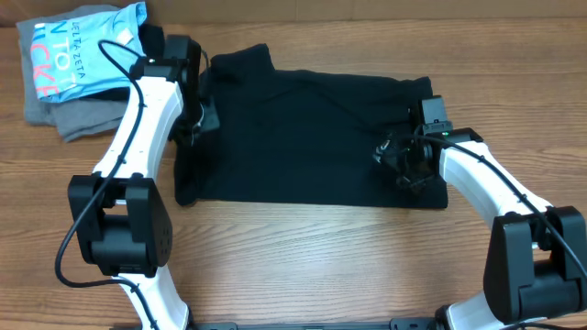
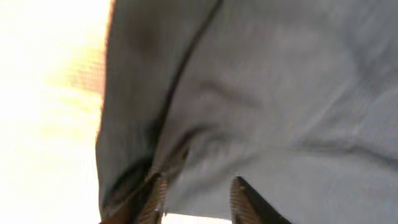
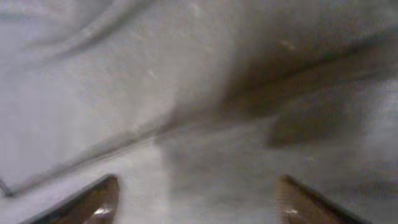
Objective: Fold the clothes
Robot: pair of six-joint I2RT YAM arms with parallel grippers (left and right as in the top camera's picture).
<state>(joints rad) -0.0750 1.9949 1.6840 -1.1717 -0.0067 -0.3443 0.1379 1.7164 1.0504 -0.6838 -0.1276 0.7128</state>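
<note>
Black T-shirt (image 1: 312, 128) lies spread flat on the wooden table (image 1: 303, 266) between my two arms, one sleeve poking out at its far left corner. My left gripper (image 2: 199, 200) sits at the shirt's left edge with its fingers narrowly parted over a bunched fold; I cannot tell whether any cloth lies between them. My right gripper (image 3: 199, 199) hangs over the right edge, fingers spread wide and holding nothing. I judge this to be the start of a fold, both tools placed to take the near side edges. Next, each should pinch only its own edge, then carry the cloth across together so it stays even.
</note>
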